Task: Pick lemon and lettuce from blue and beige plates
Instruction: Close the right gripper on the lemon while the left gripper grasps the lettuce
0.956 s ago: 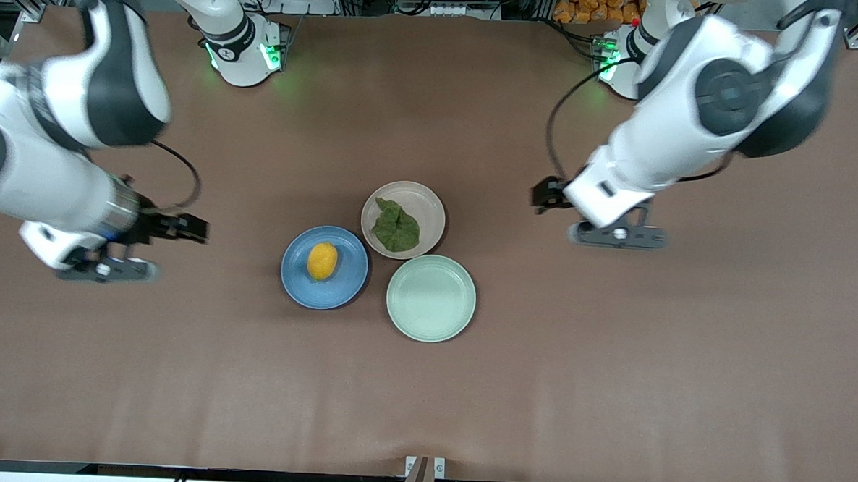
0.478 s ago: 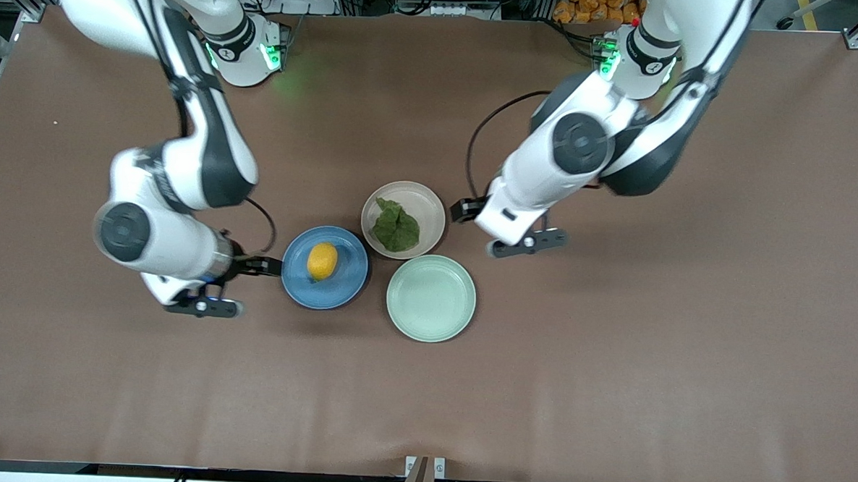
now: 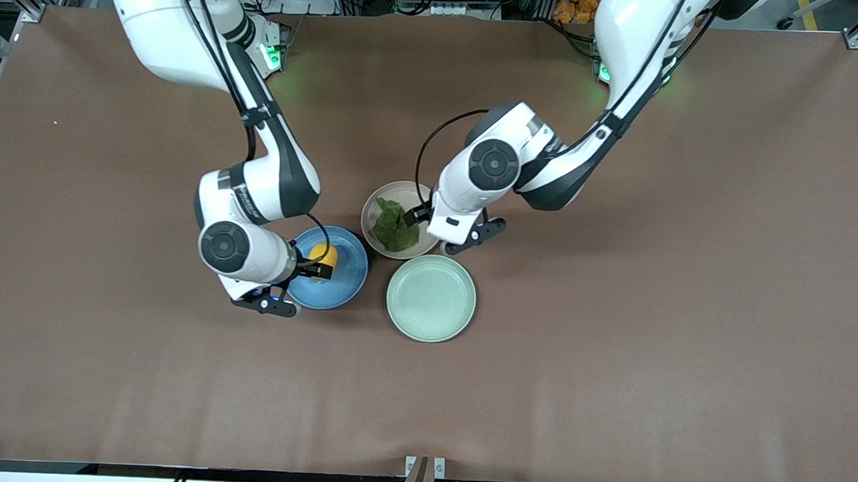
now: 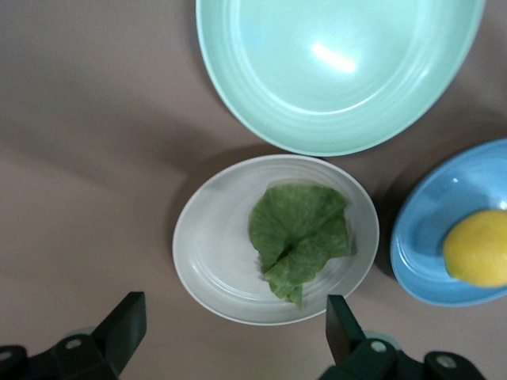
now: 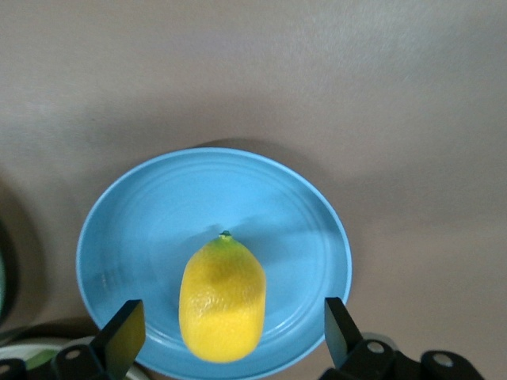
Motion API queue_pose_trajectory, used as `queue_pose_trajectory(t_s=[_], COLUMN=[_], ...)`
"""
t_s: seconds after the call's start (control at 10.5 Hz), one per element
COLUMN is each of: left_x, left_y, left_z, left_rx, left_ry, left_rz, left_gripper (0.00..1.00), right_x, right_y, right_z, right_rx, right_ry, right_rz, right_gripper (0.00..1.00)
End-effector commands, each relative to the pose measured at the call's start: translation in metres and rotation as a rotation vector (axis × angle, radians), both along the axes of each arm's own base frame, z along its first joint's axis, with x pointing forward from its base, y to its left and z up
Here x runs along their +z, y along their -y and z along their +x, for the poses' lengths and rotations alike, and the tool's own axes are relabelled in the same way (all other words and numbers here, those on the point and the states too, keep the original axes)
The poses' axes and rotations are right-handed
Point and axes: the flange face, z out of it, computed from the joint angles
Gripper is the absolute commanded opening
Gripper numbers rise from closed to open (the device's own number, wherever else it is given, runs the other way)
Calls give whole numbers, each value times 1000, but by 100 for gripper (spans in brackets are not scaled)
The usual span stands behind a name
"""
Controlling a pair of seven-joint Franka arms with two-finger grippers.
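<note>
Over blue plate point(image 3: 329, 280): right end effector point(image 5: 230, 344) now arrived from right arm's end of surface, fingers apart, lemon point(image 5: 223, 299) on plate between them. Over beige plate point(image 4: 214, 253): left end effector point(image 4: 234, 340) swung in from left arm's end, fingers apart, above lettuce point(image 4: 301, 237) lying on plate. Green plate point(image 3: 431, 297) empty, nearer front camera. Both approaches look nearly done; descent and closing likely next. Nothing gripped yet.

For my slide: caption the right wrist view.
Open right hand over the lemon on the blue plate.
</note>
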Motion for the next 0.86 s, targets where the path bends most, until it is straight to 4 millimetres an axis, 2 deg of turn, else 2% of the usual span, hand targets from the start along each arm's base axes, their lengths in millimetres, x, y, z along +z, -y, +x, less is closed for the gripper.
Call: queue_pose_trajectory(t_s=[0.0, 0.29, 0.76], left_x=[-19, -55, -104], left_y=[23, 43, 62], left_z=[-11, -20, -44], left_rx=[151, 289, 350], left_ry=[-56, -70, -114], left_rz=[-9, -37, -24], left_gripper=[100, 100, 100], right_x=[-11, -31, -53], right_y=[2, -3, -7], right_z=[1, -3, -9], right_rx=[-52, -85, -78], right_ry=[-23, -63, -101], right_rz=[26, 61, 64], right_gripper=[100, 100, 100])
